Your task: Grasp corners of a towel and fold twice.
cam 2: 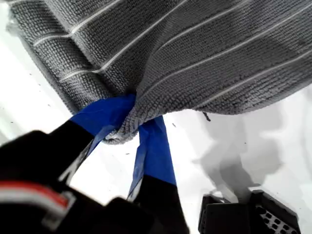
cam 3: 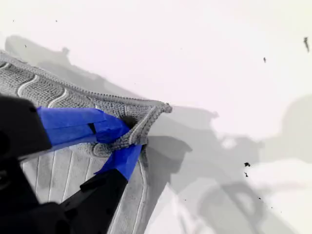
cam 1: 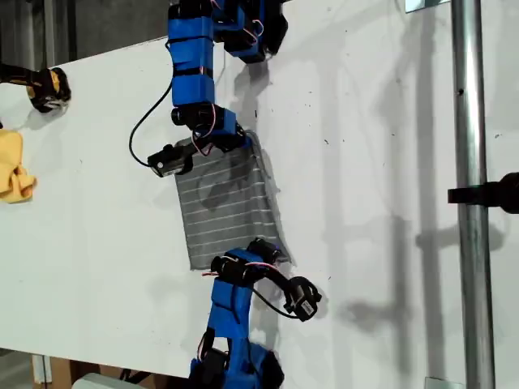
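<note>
Grey white-striped towel (cam 1: 225, 207) lies mid-table between my arms. My first gripper (cam 2: 130, 127) and my second gripper (cam 3: 127, 139) each pinch a corner. Lift both evenly, carry across together, keep the edge taut.

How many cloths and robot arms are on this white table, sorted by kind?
Grey striped cloth towel: 1
Yellow cloth: 1
Blue robot arms: 2, my first tool and my second tool, each pinching a towel corner
Total: 4
</note>
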`<state>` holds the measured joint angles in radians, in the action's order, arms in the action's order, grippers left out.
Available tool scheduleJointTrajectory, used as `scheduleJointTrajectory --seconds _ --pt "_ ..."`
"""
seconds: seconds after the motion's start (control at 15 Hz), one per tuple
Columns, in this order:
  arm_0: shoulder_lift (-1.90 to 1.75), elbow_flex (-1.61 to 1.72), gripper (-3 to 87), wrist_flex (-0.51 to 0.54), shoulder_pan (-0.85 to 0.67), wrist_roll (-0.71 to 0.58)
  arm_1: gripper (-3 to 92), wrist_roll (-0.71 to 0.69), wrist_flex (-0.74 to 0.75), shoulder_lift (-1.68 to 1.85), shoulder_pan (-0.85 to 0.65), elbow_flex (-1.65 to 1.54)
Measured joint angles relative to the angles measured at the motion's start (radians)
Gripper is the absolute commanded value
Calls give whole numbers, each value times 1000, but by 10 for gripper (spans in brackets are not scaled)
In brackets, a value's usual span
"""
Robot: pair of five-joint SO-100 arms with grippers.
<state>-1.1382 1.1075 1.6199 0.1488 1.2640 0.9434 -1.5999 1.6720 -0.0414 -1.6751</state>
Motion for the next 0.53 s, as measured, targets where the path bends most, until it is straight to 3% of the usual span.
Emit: scheduleJointTrajectory --seconds 0.2,0.53 --pt "-89 71 -8 0 -20 8 -2 -5 8 60 -52 0" --pt "-304 242 -8 -6 -252 -107 -2 -146 61 100 -307 23"
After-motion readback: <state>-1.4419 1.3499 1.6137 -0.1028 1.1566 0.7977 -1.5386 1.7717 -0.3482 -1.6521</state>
